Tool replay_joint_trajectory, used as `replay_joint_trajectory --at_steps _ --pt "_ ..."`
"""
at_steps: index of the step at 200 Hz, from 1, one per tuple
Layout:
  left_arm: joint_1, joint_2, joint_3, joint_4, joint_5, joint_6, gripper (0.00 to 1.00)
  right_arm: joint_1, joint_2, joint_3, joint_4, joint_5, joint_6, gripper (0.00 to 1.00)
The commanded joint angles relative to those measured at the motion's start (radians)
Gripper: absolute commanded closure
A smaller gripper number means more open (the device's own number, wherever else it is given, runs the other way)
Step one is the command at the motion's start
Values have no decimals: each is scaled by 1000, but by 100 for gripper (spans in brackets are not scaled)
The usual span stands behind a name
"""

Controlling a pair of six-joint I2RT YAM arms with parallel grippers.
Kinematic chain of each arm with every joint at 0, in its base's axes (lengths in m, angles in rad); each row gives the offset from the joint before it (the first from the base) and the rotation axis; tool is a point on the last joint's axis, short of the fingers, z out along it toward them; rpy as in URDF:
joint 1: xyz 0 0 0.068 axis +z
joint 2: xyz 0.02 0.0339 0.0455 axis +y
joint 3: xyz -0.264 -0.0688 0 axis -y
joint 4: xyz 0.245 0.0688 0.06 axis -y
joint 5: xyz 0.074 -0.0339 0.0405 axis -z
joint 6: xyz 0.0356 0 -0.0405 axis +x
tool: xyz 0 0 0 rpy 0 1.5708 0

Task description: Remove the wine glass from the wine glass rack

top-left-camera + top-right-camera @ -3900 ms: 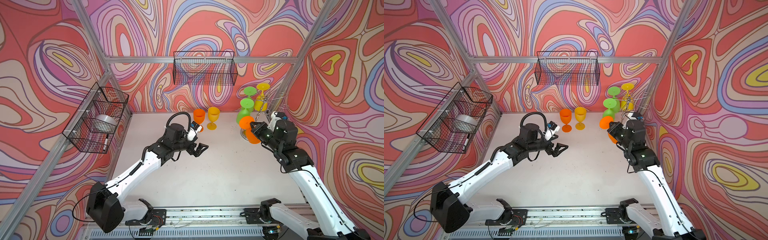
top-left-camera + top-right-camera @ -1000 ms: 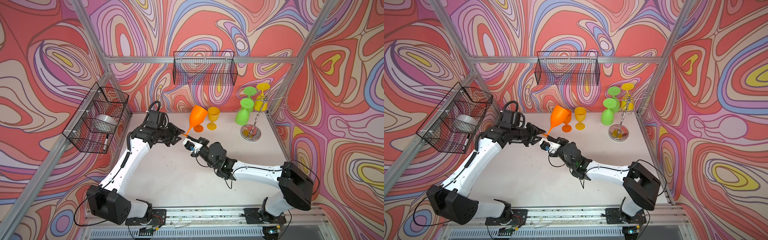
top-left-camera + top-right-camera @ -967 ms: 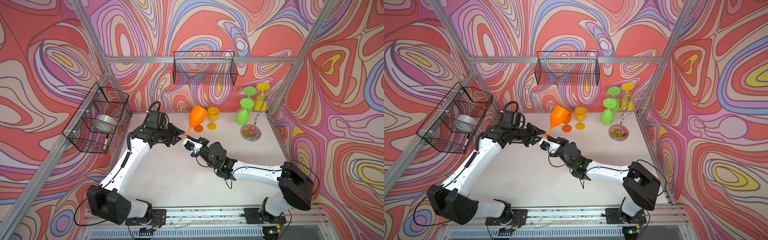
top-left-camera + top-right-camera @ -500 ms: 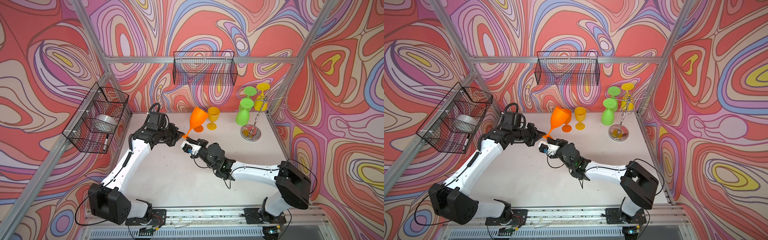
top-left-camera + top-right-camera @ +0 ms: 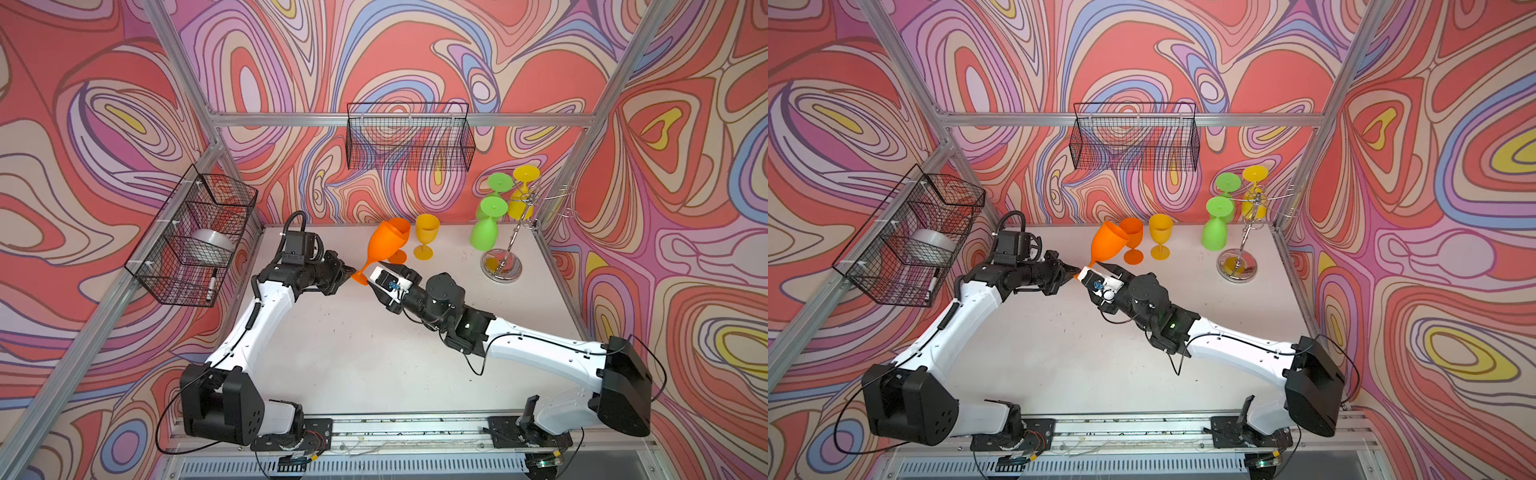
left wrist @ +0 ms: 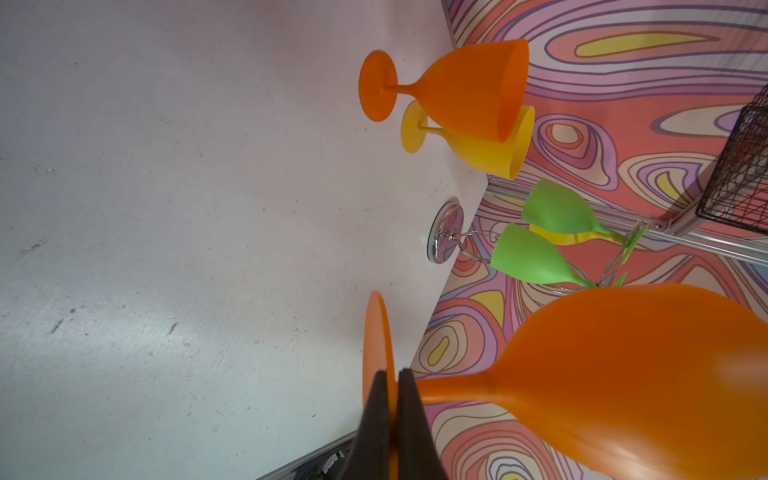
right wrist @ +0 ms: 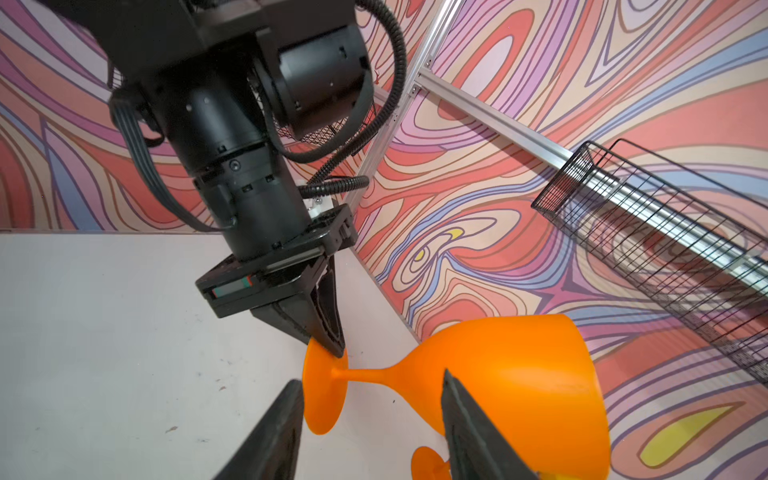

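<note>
1. Pinching the flat round foot of the orange wine glass, the left end effector has its two black tapered fingers pressed together on the disc's rim. The left wrist view shows this plainly.
2. That glass is off the rack and held tilted over the middle of the worktop, its bowl leaning up towards the back wall. It looks like matt, opaque plastic, with a deep tulip-shaped bowl, a thin stem and a thin disc foot.
3. The right end effector stands with its jaws apart. In the right wrist view one dark finger lies by the foot and one in front of the bowl, with the stem between them and neither seen pressing on it.
4. The wine glass rack stands at the far right corner of the worktop. It is shiny chrome wire with a round mirrored base, a twisted stem and looped arms at the top.
5. Two green glasses and a yellow glass hang from those arms, bowls down.
6. A second orange glass and an amber glass stand upright just beside each other near the back wall.
7. The worktop is white and matt, with small scuffs and specks.
8. Two black wire mesh baskets hang on the patterned walls.
</note>
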Motion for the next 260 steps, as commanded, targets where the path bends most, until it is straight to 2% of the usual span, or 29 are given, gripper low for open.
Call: replay_joint_trajectory --at_steps 1,20,45,61,100,157,204,237,260 --pt "28 6 9 75 73 110 100 6 -24 51 -162 -26 120 44" --pt "42 14 3 116 101 154 100 -3 -33 69 -203 -13 173 43" --pt "47 15 -25 180 122 189 100 -70 -46 84 -240 -28 292 44" --pt "47 12 -54 227 134 189 100 -119 -66 89 -249 -68 378 44" --pt "47 -16 -125 353 163 196 100 -202 -76 131 -289 -55 563 46" --pt "48 -42 -162 349 134 316 100 -336 -31 187 -335 -230 871 51" --pt "47 -42 -216 372 126 356 100 -342 0 259 -345 -327 934 53" --pt "47 -42 -224 387 128 344 100 -338 46 321 -385 -421 940 63" --pt "48 -46 -224 385 119 344 100 -308 70 342 -416 -402 921 64"
